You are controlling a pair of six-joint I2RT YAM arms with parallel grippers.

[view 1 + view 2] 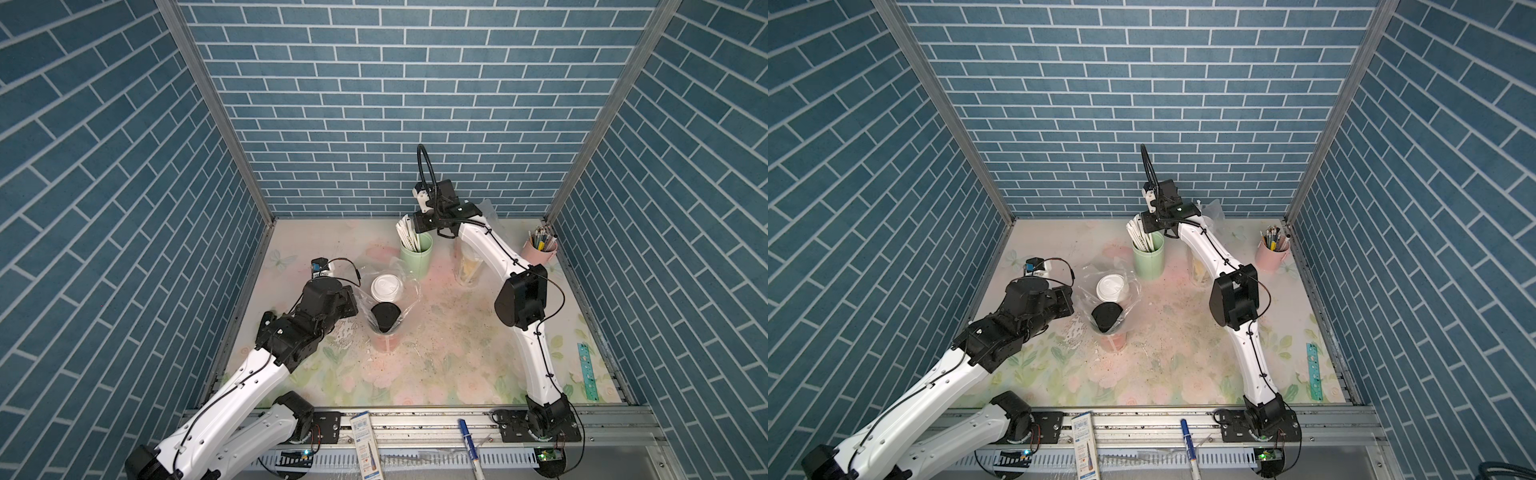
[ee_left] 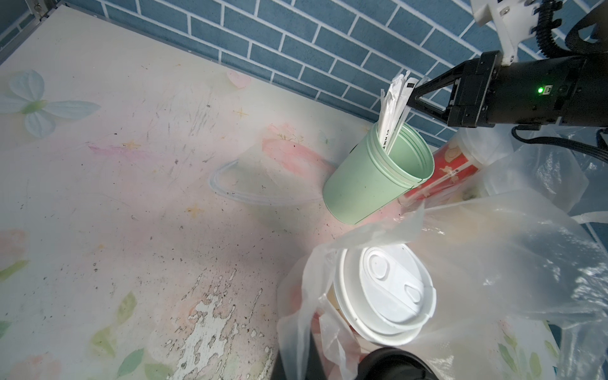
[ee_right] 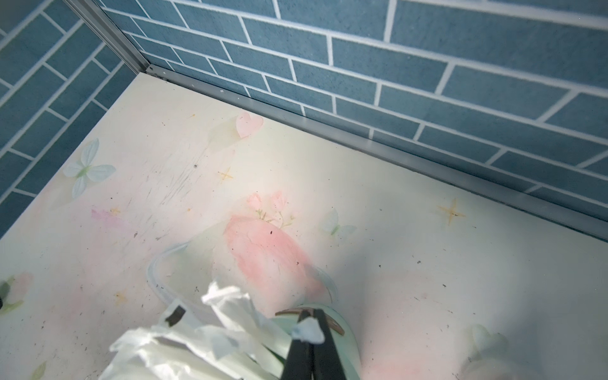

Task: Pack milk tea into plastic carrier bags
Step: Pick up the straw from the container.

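A clear plastic carrier bag stands left of centre, holding a white-lidded milk tea cup and a black-lidded red one. My left gripper is shut on that bag's near edge, holding it still. A second carrier bag stands behind the right arm, with a red white-lidded cup showing inside it. My right gripper is over the mint-green cup, shut on the tip of a white wrapped straw.
A pink cup of pens stands at the back right corner. A green ruler lies along the right edge. A small box and a pen rest on the front rail. Brick walls close three sides.
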